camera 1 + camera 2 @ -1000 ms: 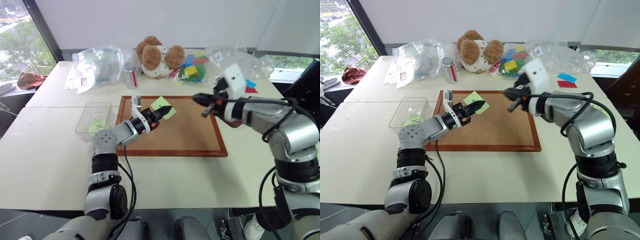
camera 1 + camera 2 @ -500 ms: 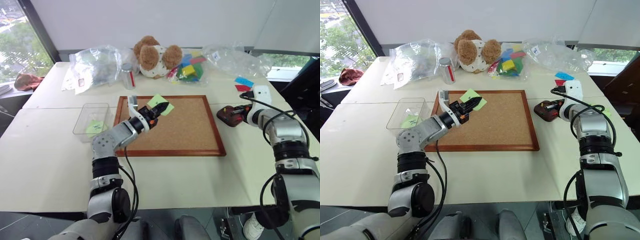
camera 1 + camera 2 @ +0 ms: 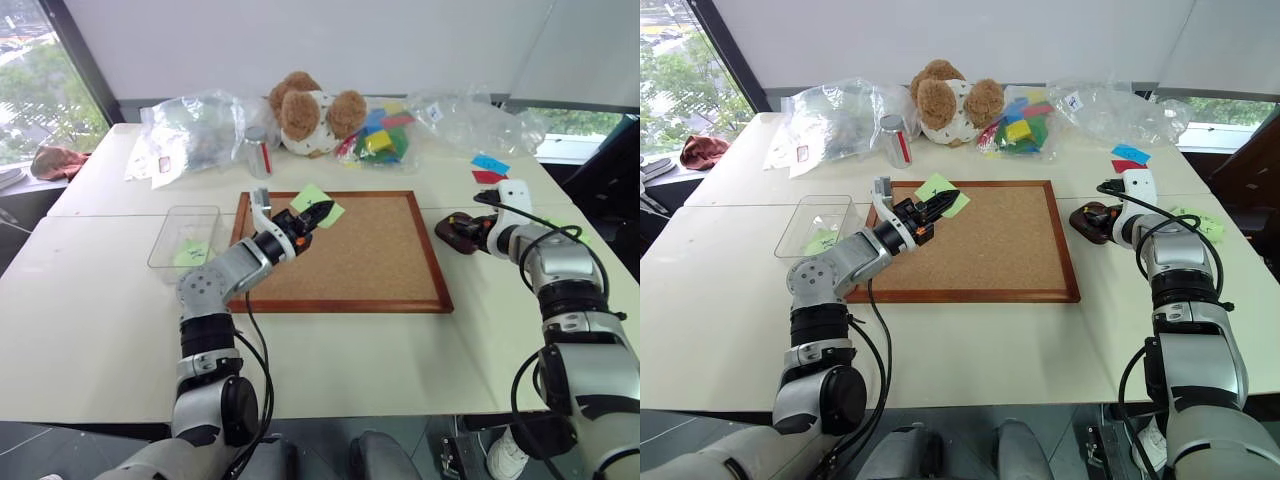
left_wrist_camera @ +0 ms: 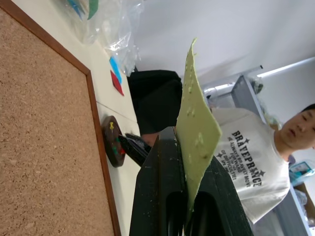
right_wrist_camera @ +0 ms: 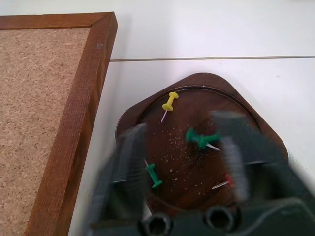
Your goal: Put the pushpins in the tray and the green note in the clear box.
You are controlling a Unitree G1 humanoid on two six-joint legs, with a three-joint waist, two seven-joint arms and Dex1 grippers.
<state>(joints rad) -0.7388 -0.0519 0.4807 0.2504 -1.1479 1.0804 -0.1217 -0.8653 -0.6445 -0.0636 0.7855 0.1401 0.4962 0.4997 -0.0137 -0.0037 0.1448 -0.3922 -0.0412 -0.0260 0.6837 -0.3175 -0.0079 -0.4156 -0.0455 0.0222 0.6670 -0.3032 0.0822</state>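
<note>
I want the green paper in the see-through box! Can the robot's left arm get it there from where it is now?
Probably yes. The left gripper is shut on the green note, held up over the corkboard. The clear box sits just beside the board on that arm's side, open on top, with nothing between them.

Corkboard (image 3: pixel 350 250) surface bare beneath my left gripper (image 3: pixel 318 213); clear box (image 3: pixel 186 238) just beside board, top open, unobstructed.

The left claw (image 3: pixel 318 214) is pinched closed at mid-reach, while the right claw (image 5: pixel 184 152) is spread, pointing down.
</note>
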